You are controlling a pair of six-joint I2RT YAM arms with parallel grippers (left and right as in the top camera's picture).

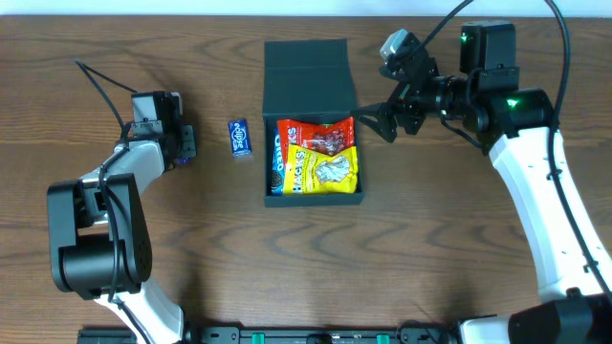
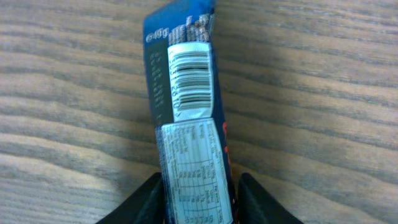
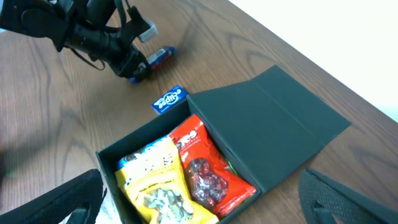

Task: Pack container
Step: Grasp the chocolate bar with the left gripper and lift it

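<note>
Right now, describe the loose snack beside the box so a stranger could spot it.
Start at the dark teal container, lid open. Just off its left wall a small blue packet lies on the table, outside, unlike the yellow bag and red bag packed inside.

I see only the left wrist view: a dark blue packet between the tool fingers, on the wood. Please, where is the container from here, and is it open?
Observer: The container stands mid-table, to the right of the left tool. It is open, with its lid folded back flat.
Operator: Does something lie on the way there?
Observer: Yes. A small blue packet lies on the table between the left tool and the container's left wall.
Operator: Is there room inside?
Observer: Not much, I think. A red packet and a yellow packet already cover most of the floor.
</note>
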